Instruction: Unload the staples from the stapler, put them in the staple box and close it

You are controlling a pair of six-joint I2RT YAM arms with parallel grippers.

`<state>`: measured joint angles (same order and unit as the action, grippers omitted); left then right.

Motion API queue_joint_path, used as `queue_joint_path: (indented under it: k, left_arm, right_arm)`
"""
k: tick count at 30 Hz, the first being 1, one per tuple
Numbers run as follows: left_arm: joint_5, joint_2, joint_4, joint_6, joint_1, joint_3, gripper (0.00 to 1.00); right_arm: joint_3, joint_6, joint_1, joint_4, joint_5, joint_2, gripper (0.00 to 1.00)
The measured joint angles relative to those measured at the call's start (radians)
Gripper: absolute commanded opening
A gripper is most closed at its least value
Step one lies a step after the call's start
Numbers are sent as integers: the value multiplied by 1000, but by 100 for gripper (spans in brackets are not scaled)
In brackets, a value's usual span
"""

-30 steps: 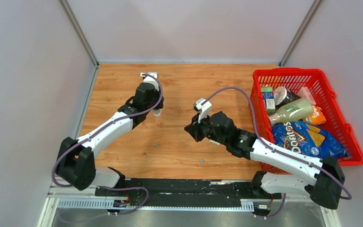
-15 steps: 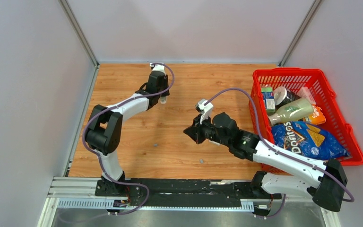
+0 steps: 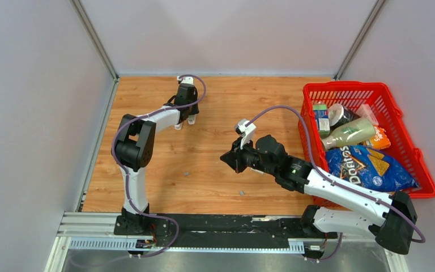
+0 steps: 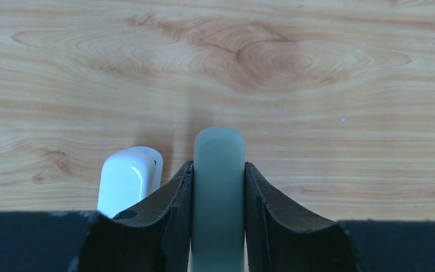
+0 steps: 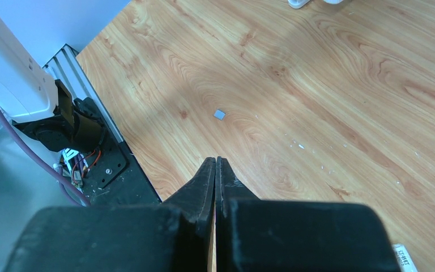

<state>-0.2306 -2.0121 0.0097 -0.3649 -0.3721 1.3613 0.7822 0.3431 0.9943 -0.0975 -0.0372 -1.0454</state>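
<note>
Left wrist view: left fingers [image 4: 167, 226] clamp a pale bar [image 4: 218, 170]; right fingers [image 5: 201, 187] pressed together.

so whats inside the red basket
In the red basket: a blue Doritos bag, a pale bottle, a small carton, a round tub and an orange packet. Whatever lies beneath them is covered.
</note>
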Motion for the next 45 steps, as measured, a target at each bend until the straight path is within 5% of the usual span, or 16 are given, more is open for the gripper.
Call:
queue_joint_path:
  k: [24, 26, 35, 45]
  left_arm:
    - [46, -48, -63, 42, 5, 21, 66]
    - [47, -47, -66, 42, 5, 21, 75]
    - [69, 67, -104, 41, 5, -2, 75]
    - [172, 338, -97, 21, -4, -110, 74]
  right_arm:
    - [0, 5, 0, -3, -6, -35, 5]
    - [0, 5, 0, -5, -6, -35, 11]
    - [0, 0, 0, -79, 53, -10, 47]
    - [21, 10, -9, -218, 196, 13, 59]
